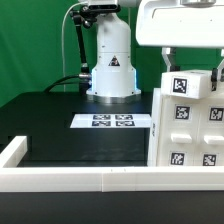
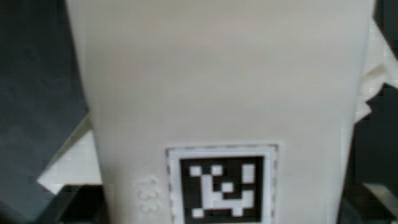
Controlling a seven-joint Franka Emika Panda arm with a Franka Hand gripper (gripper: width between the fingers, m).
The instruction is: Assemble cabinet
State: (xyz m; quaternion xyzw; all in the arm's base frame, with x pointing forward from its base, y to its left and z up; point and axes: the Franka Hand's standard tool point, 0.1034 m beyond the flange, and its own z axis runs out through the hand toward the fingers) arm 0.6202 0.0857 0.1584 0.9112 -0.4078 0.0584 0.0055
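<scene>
At the exterior view's right, near the front rail, the cabinet [image 1: 190, 118] stands upright on the black table [image 1: 60, 125], with the gripper [image 1: 193, 62] at its top edge. It looks like a stiff, hollow plastic shell: probably light for its bulk, smooth and somewhat slippery, not fragile. Its broad faces are too wide for the fingers, so a thin wall or top edge seems the best place to pinch. The wrist view is filled by one white face of the cabinet [image 2: 214, 90], and the fingers are pinching the cabinet.

No brand shows; the only markings are black-and-white square tags [image 1: 181, 86] and an embossed number on the cabinet's faces. Further back, the marker board [image 1: 112, 121] lies flat before the robot base [image 1: 112, 70], which carries a small triangular sticker.
</scene>
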